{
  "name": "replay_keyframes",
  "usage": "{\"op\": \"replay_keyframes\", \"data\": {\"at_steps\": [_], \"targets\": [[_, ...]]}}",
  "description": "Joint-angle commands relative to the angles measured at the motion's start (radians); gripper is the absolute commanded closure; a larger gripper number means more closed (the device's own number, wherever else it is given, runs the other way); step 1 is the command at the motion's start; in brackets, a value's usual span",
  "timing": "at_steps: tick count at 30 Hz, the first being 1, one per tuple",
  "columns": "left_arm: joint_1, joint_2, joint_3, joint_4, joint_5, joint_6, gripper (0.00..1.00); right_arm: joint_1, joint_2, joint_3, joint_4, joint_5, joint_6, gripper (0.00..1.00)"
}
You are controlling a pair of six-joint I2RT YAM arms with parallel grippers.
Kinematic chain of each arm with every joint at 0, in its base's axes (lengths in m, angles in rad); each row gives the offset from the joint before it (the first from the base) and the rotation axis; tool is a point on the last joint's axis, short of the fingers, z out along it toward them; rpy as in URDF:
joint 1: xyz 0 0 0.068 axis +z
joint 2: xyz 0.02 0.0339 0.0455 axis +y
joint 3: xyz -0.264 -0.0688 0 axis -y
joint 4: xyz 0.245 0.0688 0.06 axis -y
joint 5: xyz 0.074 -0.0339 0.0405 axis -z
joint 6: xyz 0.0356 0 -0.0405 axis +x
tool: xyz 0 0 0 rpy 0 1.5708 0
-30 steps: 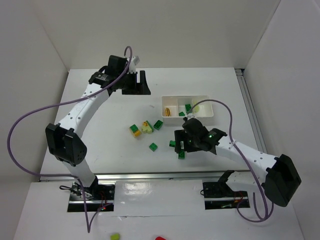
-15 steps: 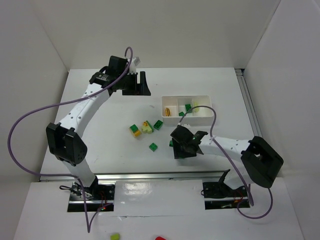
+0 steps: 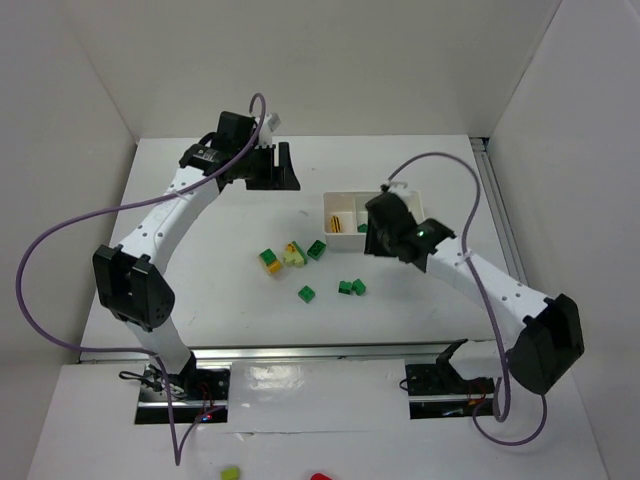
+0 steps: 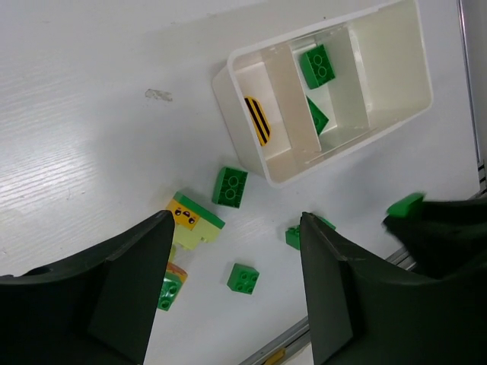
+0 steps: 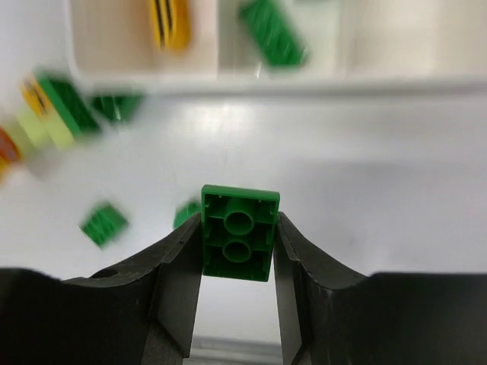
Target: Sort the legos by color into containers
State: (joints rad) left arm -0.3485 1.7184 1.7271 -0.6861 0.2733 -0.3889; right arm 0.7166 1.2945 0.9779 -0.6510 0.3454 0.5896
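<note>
Right gripper (image 5: pixel 238 230): clenched on a dark green brick (image 5: pixel 240 243), whose hollow underside faces the wrist camera; it hangs above the bench (image 3: pixel 230 300) by the tray's near wall.
Left gripper (image 4: pixel 234 228): released, fingers spread, over the bench's far left.
Tray (image 4: pixel 251 163): white and divided. One end compartment holds a striped orange-yellow piece (image 4: pixel 259 120), and the middle compartment holds two green bricks (image 4: pixel 319 67).
Loose legos (image 3: pixel 282 257): a green and yellow cluster left of the tray, with a single green brick (image 3: pixel 307 293) and a green pair (image 3: pixel 351 288) nearer the arms.

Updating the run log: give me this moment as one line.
right gripper: shut on green lego, near white tray | left gripper: open, empty | tray holds: two green legos, yellow striped piece | loose legos: on table
</note>
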Motion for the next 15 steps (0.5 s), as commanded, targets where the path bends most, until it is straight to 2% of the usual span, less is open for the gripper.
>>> {"op": "replay_keyframes", "data": {"at_steps": [1, 3, 8, 12, 14, 15], "targets": [[0.002, 0.0, -0.006, 0.048, -0.002, 0.002, 0.25, -0.188, 0.03, 0.134, -0.019, -0.051, -0.134, 0.66], [0.002, -0.009, -0.018, 0.059, -0.002, -0.008, 0.25, -0.265, 0.103, 0.234, -0.01, -0.092, -0.152, 0.66], [0.002, -0.022, -0.043, 0.068, -0.002, -0.018, 0.25, -0.316, 0.288, 0.35, 0.088, -0.106, -0.217, 0.66], [0.002, -0.033, -0.064, 0.068, -0.002, -0.018, 0.25, -0.347, 0.37, 0.407, 0.165, -0.151, -0.255, 0.65], [0.002, -0.033, -0.064, 0.068, -0.002, -0.018, 0.23, -0.356, 0.402, 0.427, 0.165, -0.163, -0.255, 0.6], [0.002, -0.033, -0.064, 0.068, -0.002, -0.008, 0.23, -0.356, 0.426, 0.427, 0.165, -0.163, -0.255, 0.53]]}}
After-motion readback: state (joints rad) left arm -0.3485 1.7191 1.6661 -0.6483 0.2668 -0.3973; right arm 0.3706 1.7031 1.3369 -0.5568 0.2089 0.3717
